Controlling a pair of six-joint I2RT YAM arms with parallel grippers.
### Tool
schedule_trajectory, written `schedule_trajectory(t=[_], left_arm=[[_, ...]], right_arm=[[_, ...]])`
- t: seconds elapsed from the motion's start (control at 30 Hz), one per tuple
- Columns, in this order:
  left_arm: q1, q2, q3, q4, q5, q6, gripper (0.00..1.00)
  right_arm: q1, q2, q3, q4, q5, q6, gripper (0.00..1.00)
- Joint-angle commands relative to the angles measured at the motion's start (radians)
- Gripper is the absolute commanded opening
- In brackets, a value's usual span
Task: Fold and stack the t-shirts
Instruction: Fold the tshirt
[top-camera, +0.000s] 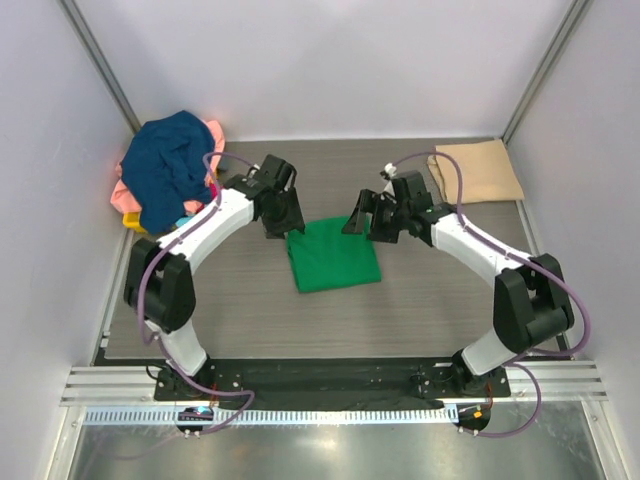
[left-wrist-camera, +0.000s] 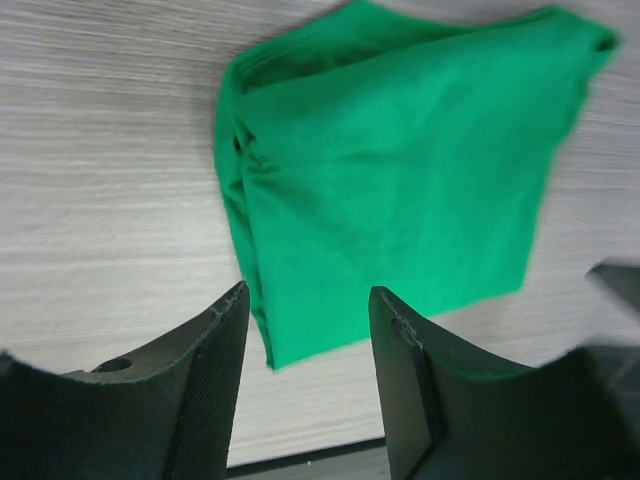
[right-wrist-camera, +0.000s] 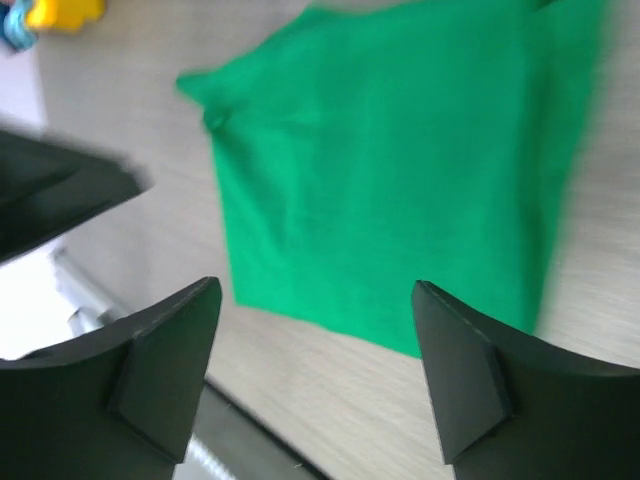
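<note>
The table (top-camera: 430, 300) carries three groups: an unfolded pile of t-shirts (top-camera: 165, 180) at the upper left of the top view as stock, the green t-shirt (top-camera: 332, 255) at centre, folded into a flat square within reach of both arms, and a folded tan t-shirt (top-camera: 478, 172) at the upper right, judged the base of the stack. The left gripper (left-wrist-camera: 308, 300) and right gripper (right-wrist-camera: 316, 290) hover over the green t-shirt's upper corners, jaws apart and empty, a stance suited to a two-point pickup.
</note>
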Motion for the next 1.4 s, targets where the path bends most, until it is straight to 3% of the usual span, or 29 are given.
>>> schedule_trajectory(t=[0.0,0.13,0.3,0.4,0.57,0.77,1.13,1.37], left_arm=[[0.010,0.088,-0.022,0.114,0.073,-0.002,0.52],[0.011,0.177,0.032,0.122,0.060,0.031,0.50],[0.024,0.273,0.090,0.096,0.051,0.062,0.49],[0.037,0.283,0.066,0.110,0.057,0.062,0.49],[0.053,0.284,0.029,0.137,0.074,0.071,0.49],[0.079,0.275,0.062,0.081,0.062,0.105,0.49],[0.056,0.137,0.101,0.035,0.008,0.071,0.44],[0.056,0.183,0.095,0.041,0.005,0.078,0.34]], right_arm=[[0.043,0.026,-0.079,0.239,-0.199,0.096,0.81],[0.133,0.085,-0.127,0.530,-0.276,0.184,0.73],[0.236,0.210,-0.130,0.702,-0.313,0.276,0.59],[0.264,0.284,-0.148,0.794,-0.311,0.316,0.46],[0.270,0.407,-0.233,0.977,-0.308,0.388,0.35],[0.314,0.508,-0.282,0.942,-0.207,0.368,0.26],[0.330,0.510,-0.313,0.951,-0.183,0.385,0.23],[0.330,0.476,-0.320,0.934,-0.180,0.377,0.22]])
